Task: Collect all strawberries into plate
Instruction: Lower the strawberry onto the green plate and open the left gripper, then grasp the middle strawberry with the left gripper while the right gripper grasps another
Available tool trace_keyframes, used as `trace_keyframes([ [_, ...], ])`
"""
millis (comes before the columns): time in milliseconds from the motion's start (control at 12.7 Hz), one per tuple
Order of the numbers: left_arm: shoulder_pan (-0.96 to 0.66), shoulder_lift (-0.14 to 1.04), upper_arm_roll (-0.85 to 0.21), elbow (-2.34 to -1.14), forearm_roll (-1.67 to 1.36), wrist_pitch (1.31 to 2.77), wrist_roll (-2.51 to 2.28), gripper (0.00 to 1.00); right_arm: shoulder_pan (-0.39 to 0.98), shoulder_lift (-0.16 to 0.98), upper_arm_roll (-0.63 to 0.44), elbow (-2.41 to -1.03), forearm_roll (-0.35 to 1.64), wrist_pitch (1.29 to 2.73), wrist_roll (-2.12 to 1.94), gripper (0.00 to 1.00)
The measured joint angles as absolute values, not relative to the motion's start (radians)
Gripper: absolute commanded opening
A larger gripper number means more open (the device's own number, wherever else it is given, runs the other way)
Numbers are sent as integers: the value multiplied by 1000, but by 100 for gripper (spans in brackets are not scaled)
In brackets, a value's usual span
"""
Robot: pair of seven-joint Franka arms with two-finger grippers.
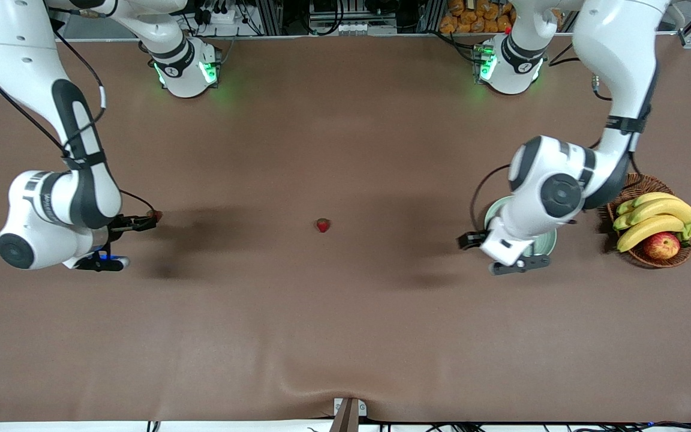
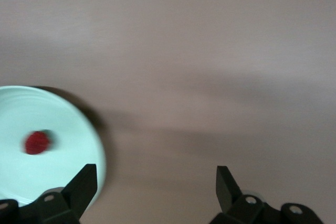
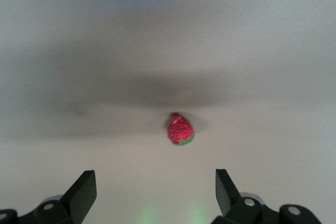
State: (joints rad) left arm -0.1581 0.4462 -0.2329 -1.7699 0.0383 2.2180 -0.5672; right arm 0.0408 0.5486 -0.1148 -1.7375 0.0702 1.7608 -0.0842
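One strawberry point(image 1: 323, 225) lies on the brown table midway between the arms. A second strawberry point(image 1: 155, 213) lies just off the tips of my right gripper point(image 1: 141, 223); in the right wrist view this berry point(image 3: 180, 128) is ahead of the open, empty gripper point(image 3: 156, 187). A third strawberry point(image 2: 37, 142) lies in the mint-green plate point(image 2: 79, 129). In the front view the plate point(image 1: 490, 211) is mostly hidden under the left arm. My left gripper point(image 1: 470, 240) is open and empty, just past the plate's rim on the side toward the table's middle point(image 2: 156, 182).
A brown wicker basket point(image 1: 639, 255) with bananas point(image 1: 651, 219) and a red-yellow apple point(image 1: 661, 245) stands beside the plate at the left arm's end of the table. The brown cloth wrinkles at the front edge point(image 1: 345, 393).
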Motion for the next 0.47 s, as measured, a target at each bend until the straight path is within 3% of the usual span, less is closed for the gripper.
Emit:
trace_keyframes([
  [236,-313,544,-236,-1626,38,2215,-748,100,43,608,-107,-1758,54,1782,-93,99],
  [471,-464,693,-218,-1474,39,2220,-857,100,34,650,-111,-1766,52,1789,-147,88],
])
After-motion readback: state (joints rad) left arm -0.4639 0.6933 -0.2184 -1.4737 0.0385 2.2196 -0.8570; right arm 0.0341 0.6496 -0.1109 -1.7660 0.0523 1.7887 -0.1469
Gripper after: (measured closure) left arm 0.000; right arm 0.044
